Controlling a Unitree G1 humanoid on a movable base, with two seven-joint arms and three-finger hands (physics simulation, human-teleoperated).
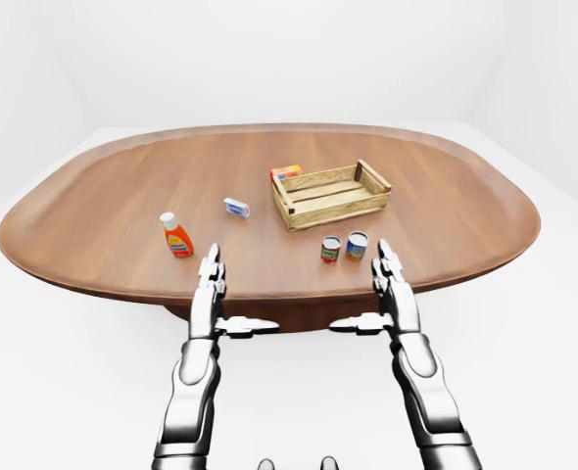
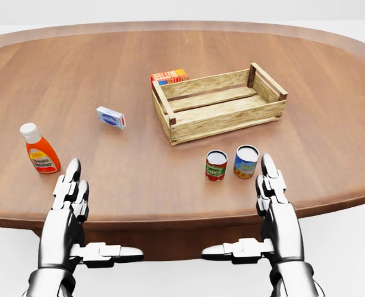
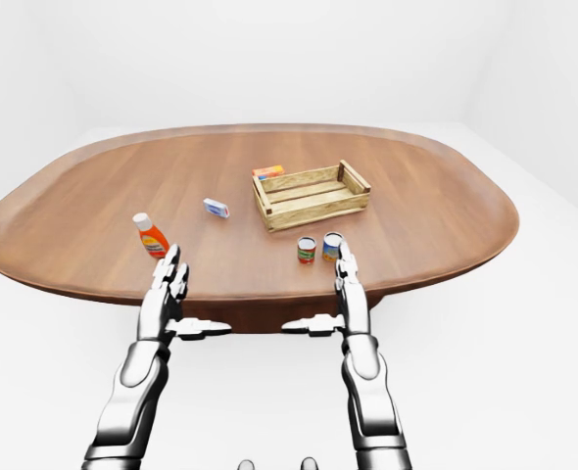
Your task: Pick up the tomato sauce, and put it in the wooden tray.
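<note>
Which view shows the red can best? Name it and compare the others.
The head view: the red can appears largest there, standing upright beside the blue can, below the wooden tray, its label visible though unreadable. The left-eye and right-eye views show it unobstructed but much smaller, its label a blur.

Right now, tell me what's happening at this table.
Nothing is being handled yet. The left robot hand and the right robot hand both hover open and empty over the table's near edge. The tomato ketchup bottle stands upright just beyond the left robot hand, untouched. The wooden tray sits empty further up, with two cans below it, an orange box beside its far-left corner, and a small white box to its left.
</note>
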